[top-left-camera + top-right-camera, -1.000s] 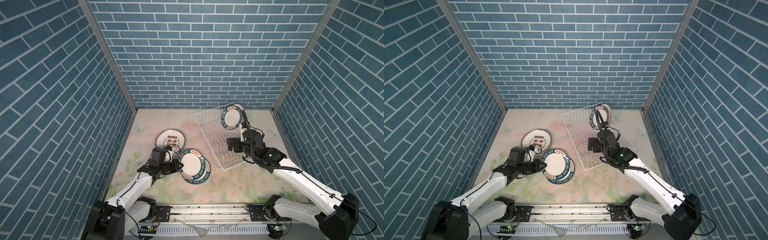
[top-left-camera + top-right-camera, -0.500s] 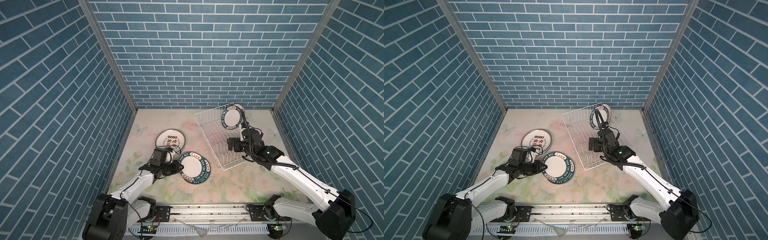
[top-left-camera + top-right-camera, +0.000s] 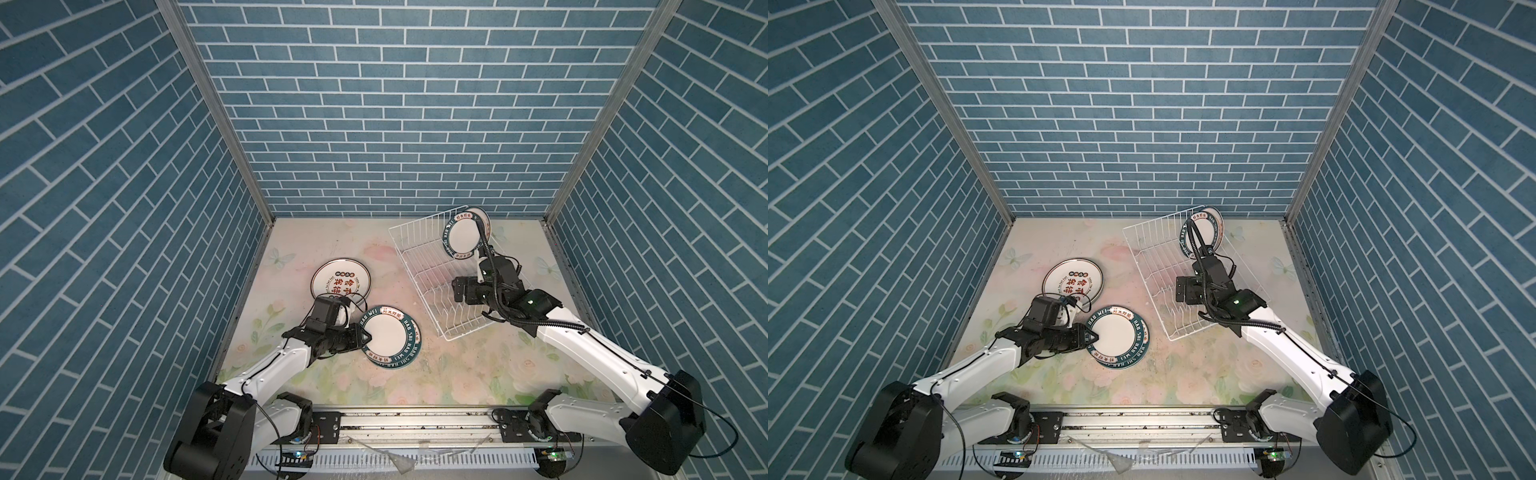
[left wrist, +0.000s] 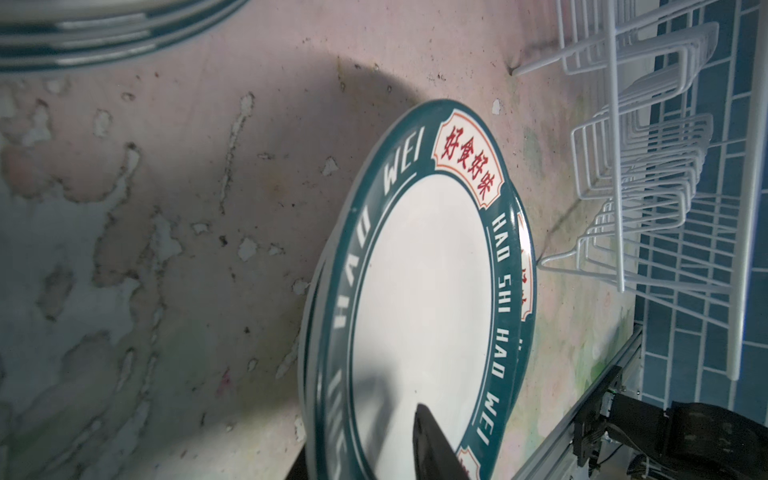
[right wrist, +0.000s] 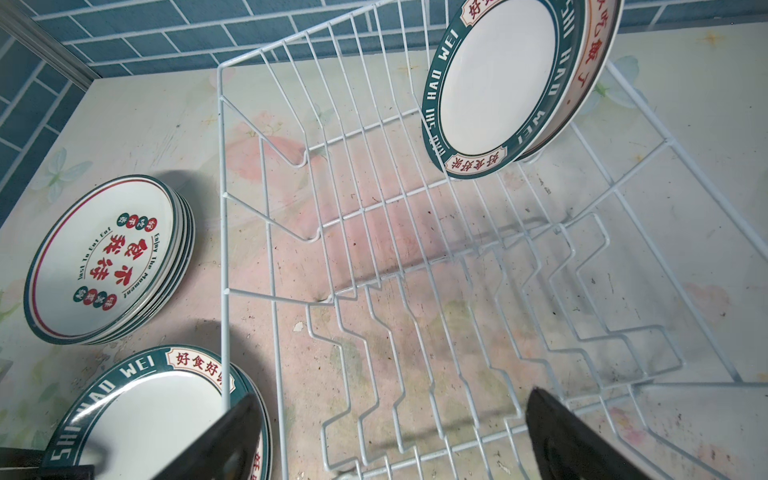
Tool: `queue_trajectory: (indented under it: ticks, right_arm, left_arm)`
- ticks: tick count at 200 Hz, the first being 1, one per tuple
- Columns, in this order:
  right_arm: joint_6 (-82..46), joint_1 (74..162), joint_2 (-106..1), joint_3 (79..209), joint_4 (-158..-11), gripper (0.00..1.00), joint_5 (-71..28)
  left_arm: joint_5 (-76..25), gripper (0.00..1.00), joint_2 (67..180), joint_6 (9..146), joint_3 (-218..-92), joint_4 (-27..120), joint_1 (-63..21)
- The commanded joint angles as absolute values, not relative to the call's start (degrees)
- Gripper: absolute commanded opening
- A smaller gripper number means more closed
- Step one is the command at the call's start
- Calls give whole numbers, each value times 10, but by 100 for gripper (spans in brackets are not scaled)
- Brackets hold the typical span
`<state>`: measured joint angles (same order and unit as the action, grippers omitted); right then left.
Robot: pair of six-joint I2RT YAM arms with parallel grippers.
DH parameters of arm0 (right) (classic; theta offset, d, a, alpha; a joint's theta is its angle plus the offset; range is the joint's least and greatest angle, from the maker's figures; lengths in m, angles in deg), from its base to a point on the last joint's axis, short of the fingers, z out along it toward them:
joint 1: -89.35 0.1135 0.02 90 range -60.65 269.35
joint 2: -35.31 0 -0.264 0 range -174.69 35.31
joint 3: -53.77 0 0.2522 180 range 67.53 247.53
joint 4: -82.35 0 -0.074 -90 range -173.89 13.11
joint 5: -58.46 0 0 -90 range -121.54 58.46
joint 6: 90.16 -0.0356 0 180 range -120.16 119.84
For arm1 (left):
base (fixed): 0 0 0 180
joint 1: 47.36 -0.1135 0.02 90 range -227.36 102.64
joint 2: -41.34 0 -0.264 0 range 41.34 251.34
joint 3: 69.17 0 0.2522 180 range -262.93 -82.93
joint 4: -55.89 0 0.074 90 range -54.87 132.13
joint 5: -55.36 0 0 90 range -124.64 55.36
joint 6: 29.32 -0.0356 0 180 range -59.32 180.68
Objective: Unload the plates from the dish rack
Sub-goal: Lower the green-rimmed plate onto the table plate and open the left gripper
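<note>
The white wire dish rack (image 3: 419, 249) (image 3: 1150, 249) (image 5: 374, 208) stands at the back right. Two plates (image 3: 463, 237) (image 3: 1202, 232) (image 5: 498, 83) lean upright at its far end, the front one green-rimmed. My right gripper (image 3: 457, 291) (image 3: 1179, 289) (image 5: 390, 401) hovers wide open over the rack's near prongs, holding nothing. A green-rimmed stack of plates (image 3: 390, 340) (image 3: 1116, 343) (image 4: 424, 270) lies flat on the table. My left gripper (image 3: 362, 337) (image 3: 1089, 336) (image 4: 361, 436) straddles the top plate's rim, jaws slightly open, one finger above and one below.
Behind the left gripper lies another stack of plates with red characters (image 3: 340, 280) (image 3: 1072, 282) (image 5: 104, 257). Blue brick walls (image 3: 395, 124) enclose the floral table (image 3: 478, 374) on three sides. A metal rail (image 3: 415, 419) runs along the front edge.
The left gripper has set the green-rimmed plate down flat on its stack and parted its jaws. The right arm has barely moved.
</note>
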<state>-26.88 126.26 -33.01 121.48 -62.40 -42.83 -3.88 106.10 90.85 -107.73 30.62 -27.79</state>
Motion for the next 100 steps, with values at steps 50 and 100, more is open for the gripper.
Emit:
queue_trajectory:
  ticks: [50, 100]
  right_arm:
    - [-261, 1259, -353, 1232, -622, 99, -409]
    - [-257, 1259, -353, 1233, -620, 99, -403]
  left_arm:
    - [-90, 43, 1053, 891, -1107, 260, -247]
    - [-142, 44, 1065, 884, -1126, 223, -219]
